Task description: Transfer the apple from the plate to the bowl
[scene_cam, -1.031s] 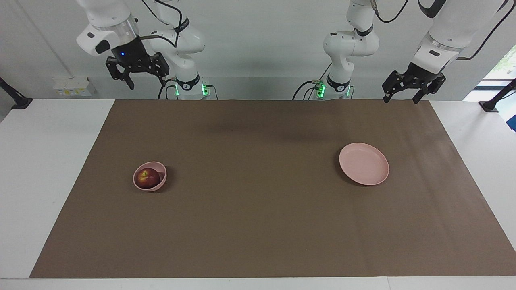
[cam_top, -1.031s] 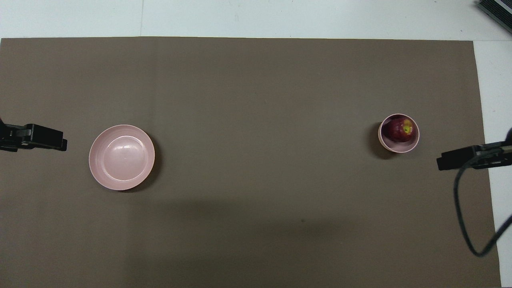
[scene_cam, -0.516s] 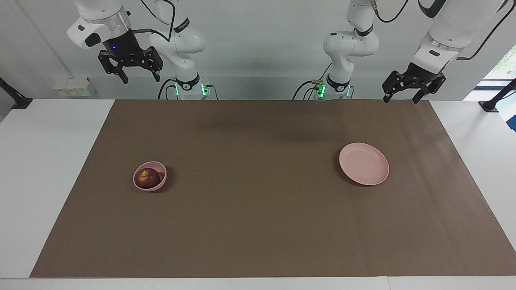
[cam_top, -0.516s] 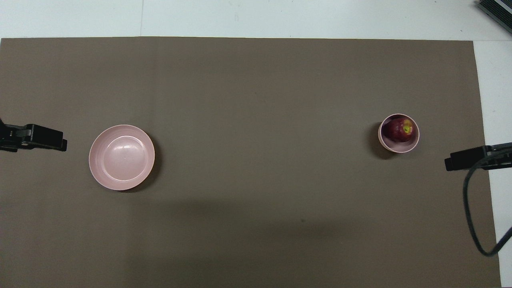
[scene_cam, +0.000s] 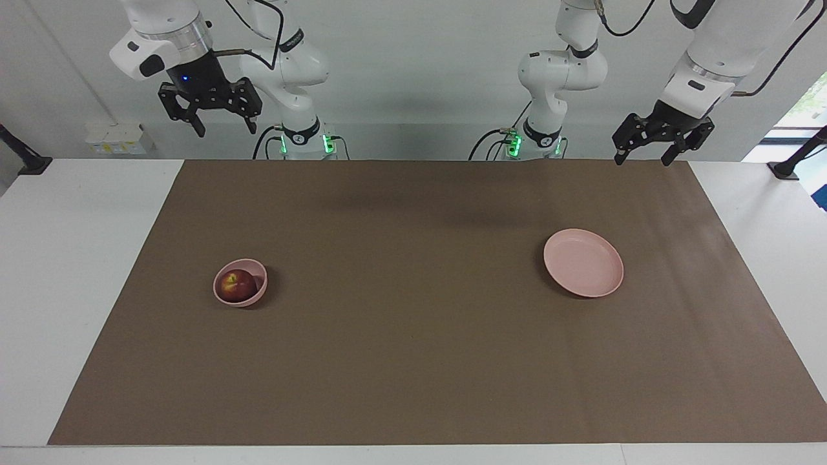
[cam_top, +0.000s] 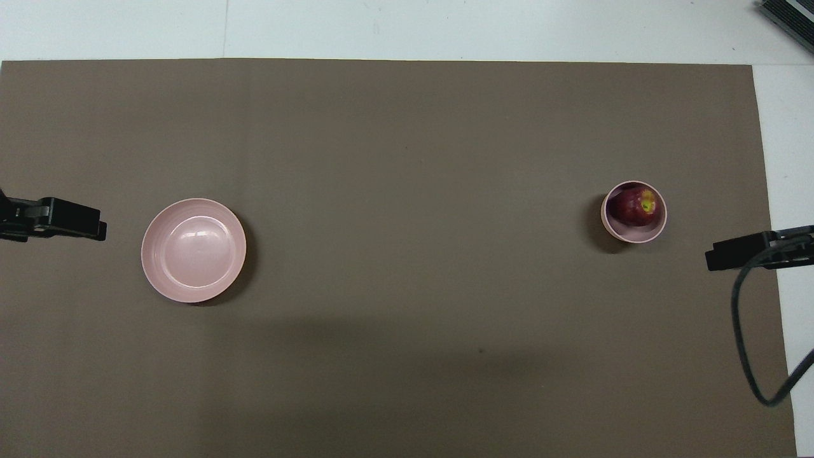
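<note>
The dark red apple (scene_cam: 235,285) (cam_top: 634,206) lies inside the small deep pink bowl (scene_cam: 258,268) (cam_top: 633,235), toward the right arm's end of the table. Toward the left arm's end, the wide flat pink plate (scene_cam: 583,263) (cam_top: 193,250) has nothing on it. My right gripper (scene_cam: 224,131) hangs open and high in the air near its base, well apart from the bowl. My left gripper (scene_cam: 641,160) is open too, held above the mat's edge near its own base, well apart from the plate. Neither gripper holds anything.
A brown mat (scene_cam: 413,361) covers most of the white table (scene_cam: 77,271). A black cable (cam_top: 741,356) loops down from the right arm over the mat's end. Small white boxes (scene_cam: 119,139) sit by the wall at the right arm's end.
The right gripper has hardly moved. The left arm, apple, bowl and plate have not moved.
</note>
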Controlling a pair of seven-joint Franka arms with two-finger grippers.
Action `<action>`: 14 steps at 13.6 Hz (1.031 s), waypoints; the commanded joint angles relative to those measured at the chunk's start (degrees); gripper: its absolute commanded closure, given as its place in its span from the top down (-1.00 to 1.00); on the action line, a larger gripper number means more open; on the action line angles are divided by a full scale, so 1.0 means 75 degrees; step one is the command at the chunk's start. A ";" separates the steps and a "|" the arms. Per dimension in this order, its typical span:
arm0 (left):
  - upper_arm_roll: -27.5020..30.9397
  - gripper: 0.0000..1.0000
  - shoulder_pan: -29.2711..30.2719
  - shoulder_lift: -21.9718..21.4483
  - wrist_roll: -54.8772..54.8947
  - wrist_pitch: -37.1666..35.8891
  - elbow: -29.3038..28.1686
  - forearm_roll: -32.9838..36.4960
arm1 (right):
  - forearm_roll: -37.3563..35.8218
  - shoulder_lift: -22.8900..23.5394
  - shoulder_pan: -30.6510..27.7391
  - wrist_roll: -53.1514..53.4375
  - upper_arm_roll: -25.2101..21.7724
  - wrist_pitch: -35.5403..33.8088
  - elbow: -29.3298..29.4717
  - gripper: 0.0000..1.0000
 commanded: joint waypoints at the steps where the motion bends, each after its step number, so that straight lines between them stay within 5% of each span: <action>1: 0.0062 1.00 -0.0037 -0.0034 0.0029 -0.0155 0.0096 -0.0077 | -0.0191 -0.0203 -0.0121 -0.0638 -0.0003 0.0182 -0.0292 1.00; 14: 0.0062 1.00 -0.0026 -0.0034 0.0029 -0.0155 0.0096 -0.0077 | -0.0321 -0.0156 -0.0355 -0.0794 -0.0003 0.0100 -0.0281 1.00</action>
